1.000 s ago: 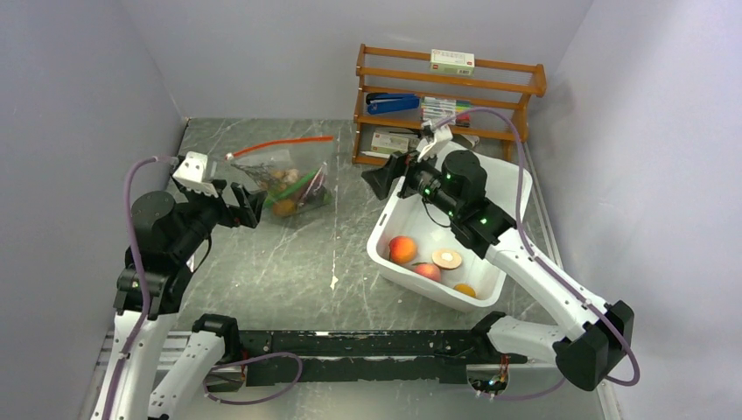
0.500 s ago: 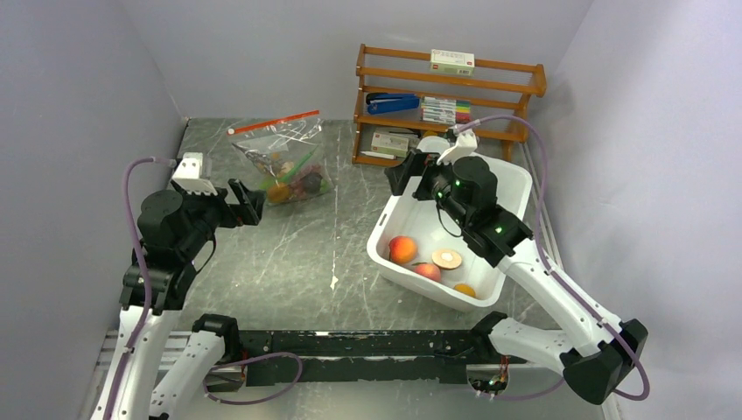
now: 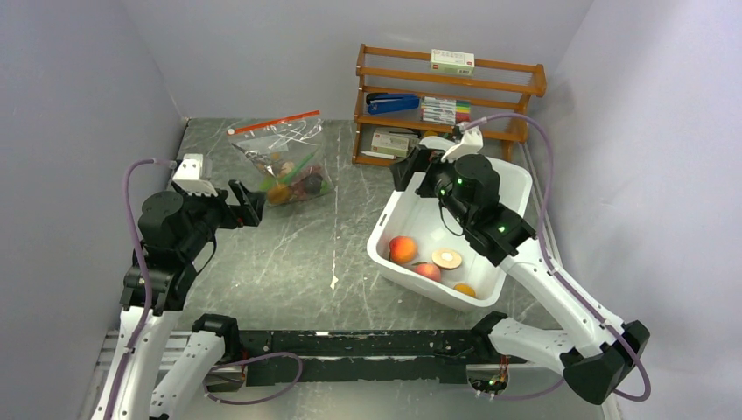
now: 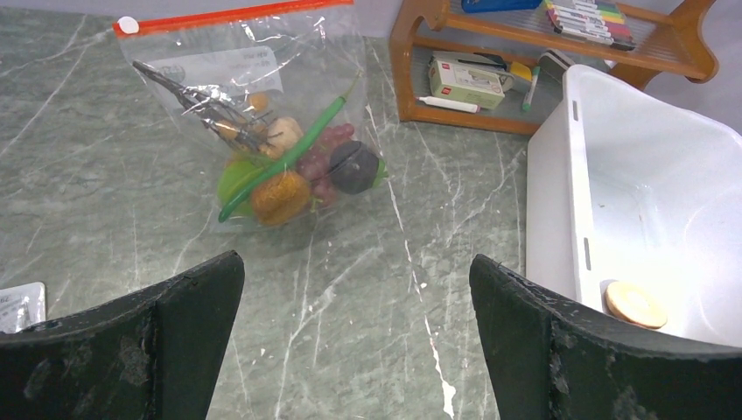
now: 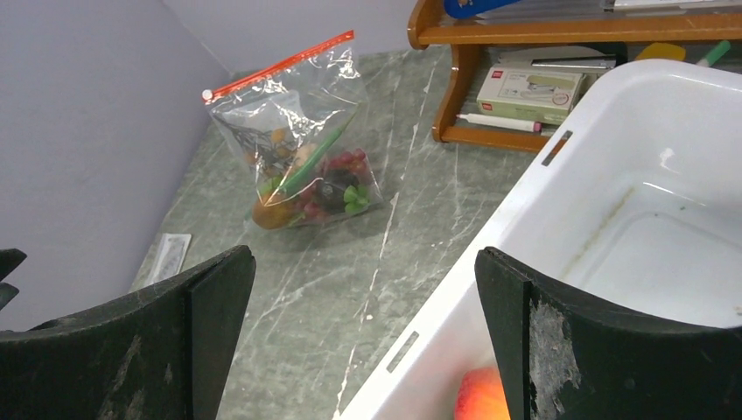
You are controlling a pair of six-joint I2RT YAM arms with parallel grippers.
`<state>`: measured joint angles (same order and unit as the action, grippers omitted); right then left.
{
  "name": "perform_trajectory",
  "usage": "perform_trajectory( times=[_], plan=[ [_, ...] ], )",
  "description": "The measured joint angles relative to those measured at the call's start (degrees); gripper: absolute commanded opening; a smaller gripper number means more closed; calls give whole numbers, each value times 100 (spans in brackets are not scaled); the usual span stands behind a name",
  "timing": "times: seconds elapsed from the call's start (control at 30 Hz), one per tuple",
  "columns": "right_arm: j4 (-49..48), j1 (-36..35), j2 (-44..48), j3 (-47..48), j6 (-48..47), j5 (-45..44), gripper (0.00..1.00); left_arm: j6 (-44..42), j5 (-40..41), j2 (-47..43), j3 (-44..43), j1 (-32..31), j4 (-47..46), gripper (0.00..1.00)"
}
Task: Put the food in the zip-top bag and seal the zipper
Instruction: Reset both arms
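Observation:
The clear zip-top bag (image 3: 284,162) lies on the table at the back left, its red-orange zipper (image 3: 273,122) straight along the far edge. The food (image 3: 293,184) is bunched inside its near end: orange fruit, red grapes, a green pod, a pale bulb and twigs show in the left wrist view (image 4: 289,171) and the right wrist view (image 5: 306,179). My left gripper (image 3: 251,203) is open and empty, near the bag's front left. My right gripper (image 3: 409,168) is open and empty above the white bin's far left rim.
A white bin (image 3: 389,223) at right holds a peach (image 3: 402,249), a round slice and other toy foods. A wooden rack (image 3: 448,101) with boxes, pens and a blue stapler stands at the back. A small white packet (image 5: 171,254) lies by the left wall.
Both grippers stayed open; the bag settled flat with its zipper straight. The right arm shifted a little to the right over the bin.

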<state>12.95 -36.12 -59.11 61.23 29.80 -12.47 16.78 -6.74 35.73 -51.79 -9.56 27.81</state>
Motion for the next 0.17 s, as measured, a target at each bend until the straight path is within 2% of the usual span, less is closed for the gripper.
perform_trajectory(
  times=[0.17],
  plan=[
    [28, 0, 15, 0, 33, -22, 100, -4, 0, -13, 0, 0, 0, 99]
  ],
)
